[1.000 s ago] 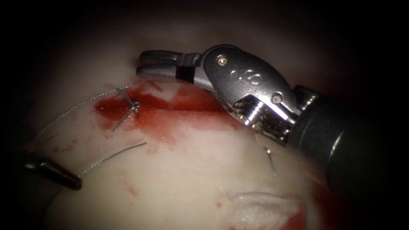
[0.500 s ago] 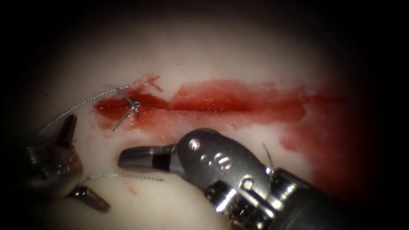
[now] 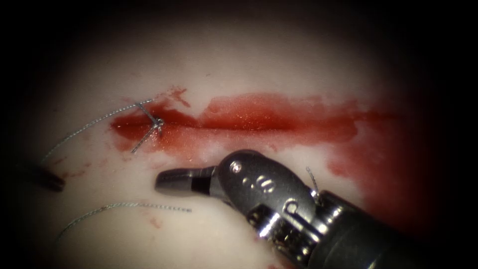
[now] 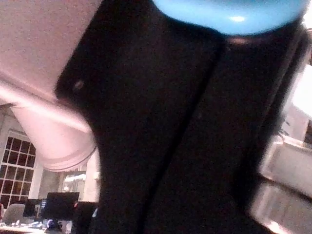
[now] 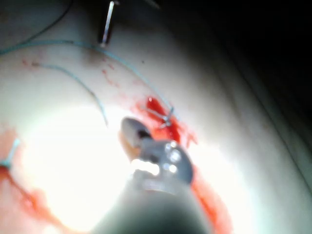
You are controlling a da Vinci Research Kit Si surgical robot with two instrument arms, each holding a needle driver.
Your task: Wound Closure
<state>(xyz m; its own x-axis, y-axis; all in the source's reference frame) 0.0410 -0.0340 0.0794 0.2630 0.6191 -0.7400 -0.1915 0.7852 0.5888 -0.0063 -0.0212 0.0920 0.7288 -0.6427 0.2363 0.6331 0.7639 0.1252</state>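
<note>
On the tissue [image 3: 239,65] runs 1 cut [image 3: 259,122], lying sideways across the endoscope view and covered by a band of red fluid [image 3: 279,114]. Near its left end sits 1 knot [image 3: 158,122] with 2 short cut tails sticking out of it. From that knot 1 long thread [image 3: 84,128] curves away to the left. A 2nd, loose piece of thread [image 3: 134,205] lies on the tissue below the cut, and 1 short stub of thread [image 3: 312,180] stands beside the right tool's wrist. No needle can be made out.

There are 2 tools. The right pincer [image 3: 172,182] comes in from the lower right and lies just below the cut; it is clenched and grasps nothing. Its tip points left, below and slightly right of the knot, apart from it, and just above the right end of the loose thread without touching it. In the right wrist view the same pincer [image 5: 130,132] sits beside the knot [image 5: 168,117] and the red fluid.

The left pincer [image 3: 47,178] is a dark tip at the far left edge, near the long thread; whether it is released or clenched cannot be told.
</note>
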